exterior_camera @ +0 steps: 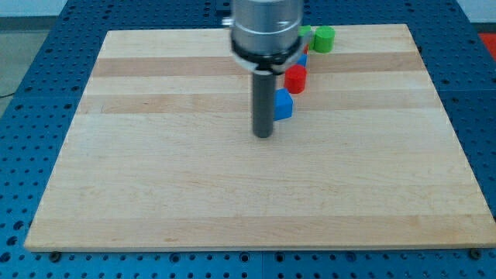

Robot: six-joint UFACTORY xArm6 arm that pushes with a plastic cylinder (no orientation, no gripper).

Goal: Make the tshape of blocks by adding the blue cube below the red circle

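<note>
The blue cube (284, 105) sits on the wooden board (155, 170), just below and slightly left of the red circle block (295, 79). My tip (263, 136) rests on the board just left of and a little below the blue cube, very close to it. A second blue block (303, 59) peeks out above the red circle, partly hidden by the arm. A green round block (324, 39) stands near the view's top, and another green block (305, 32) to its left is mostly hidden behind the arm.
The arm's grey metal body (266, 31) covers the blocks at the top centre. The board lies on a blue perforated table (23, 116).
</note>
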